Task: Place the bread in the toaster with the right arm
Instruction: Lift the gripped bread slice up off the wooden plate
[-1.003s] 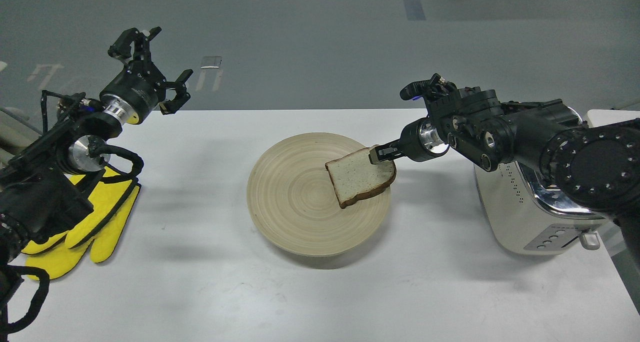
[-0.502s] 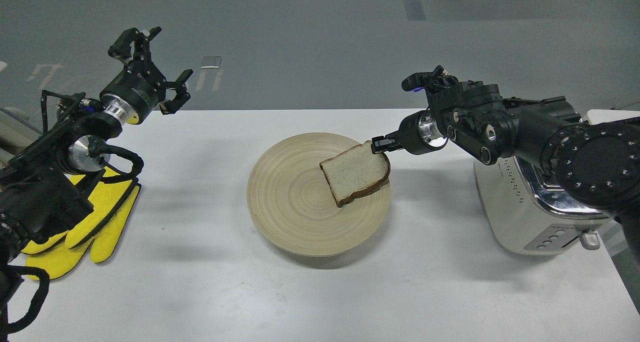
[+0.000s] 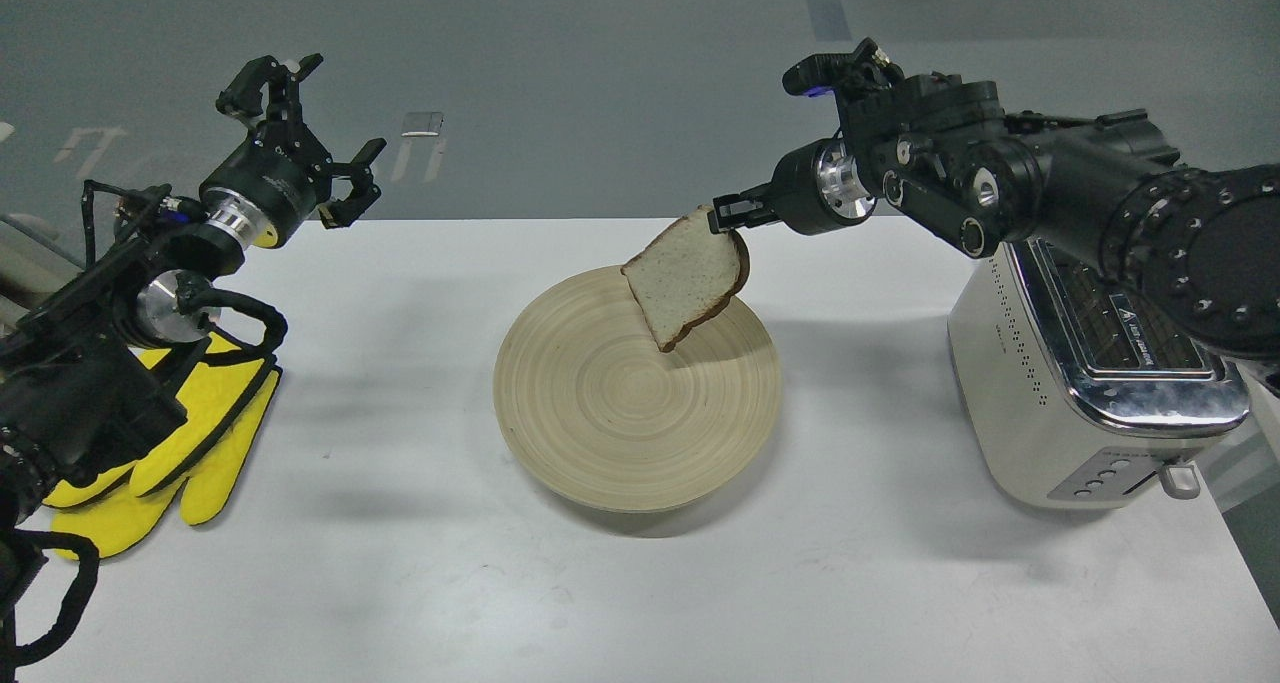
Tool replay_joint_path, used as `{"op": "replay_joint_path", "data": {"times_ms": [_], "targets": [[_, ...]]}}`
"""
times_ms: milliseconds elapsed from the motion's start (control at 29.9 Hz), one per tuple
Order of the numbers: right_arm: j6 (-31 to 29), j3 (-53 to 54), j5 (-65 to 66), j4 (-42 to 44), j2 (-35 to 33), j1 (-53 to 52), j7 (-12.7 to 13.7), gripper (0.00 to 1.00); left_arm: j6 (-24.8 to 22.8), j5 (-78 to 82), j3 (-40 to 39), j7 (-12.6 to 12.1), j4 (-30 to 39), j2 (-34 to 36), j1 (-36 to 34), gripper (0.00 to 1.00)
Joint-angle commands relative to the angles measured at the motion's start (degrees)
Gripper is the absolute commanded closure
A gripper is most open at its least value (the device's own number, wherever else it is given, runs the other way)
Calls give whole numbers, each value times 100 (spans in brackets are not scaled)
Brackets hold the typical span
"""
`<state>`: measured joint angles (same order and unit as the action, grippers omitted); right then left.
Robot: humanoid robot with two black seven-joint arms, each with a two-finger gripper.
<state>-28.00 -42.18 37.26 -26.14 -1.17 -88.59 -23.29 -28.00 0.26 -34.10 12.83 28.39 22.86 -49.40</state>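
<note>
My right gripper [image 3: 722, 217] is shut on the top corner of the bread [image 3: 685, 278], a pale speckled slice with a dark crust. The slice hangs tilted in the air above the far side of the round wooden plate [image 3: 600, 423]. The toaster [image 3: 1080, 383], cream-white with a chrome top and two slots, stands at the right of the table, below and right of my right arm. My left gripper [image 3: 305, 133] is open and empty, held high at the far left over the table's back edge.
Yellow gloves [image 3: 190, 443] lie on the table's left side under my left arm. The white table [image 3: 400, 583] has its right edge just past the toaster. Grey floor lies beyond the back edge.
My right gripper has lifted the bread off the wooden plate, up and slightly left, uncovering the toaster's top. The left arm has not moved.
</note>
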Motion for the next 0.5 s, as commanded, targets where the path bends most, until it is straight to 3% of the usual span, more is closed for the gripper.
{"op": "replay_joint_path", "data": {"times_ms": [0,167,468], "targets": [[0,8,1,-268,-172,-439,35,100,0,0,0,0,0,0,0,0],[0,8,27,-1032,-752,-1178,140,100,0,0,0,0,0,0,0,0],[0,-105,492,-2649,-2174,-2389,597,100,0,0,0,0,0,8,9,0]]}}
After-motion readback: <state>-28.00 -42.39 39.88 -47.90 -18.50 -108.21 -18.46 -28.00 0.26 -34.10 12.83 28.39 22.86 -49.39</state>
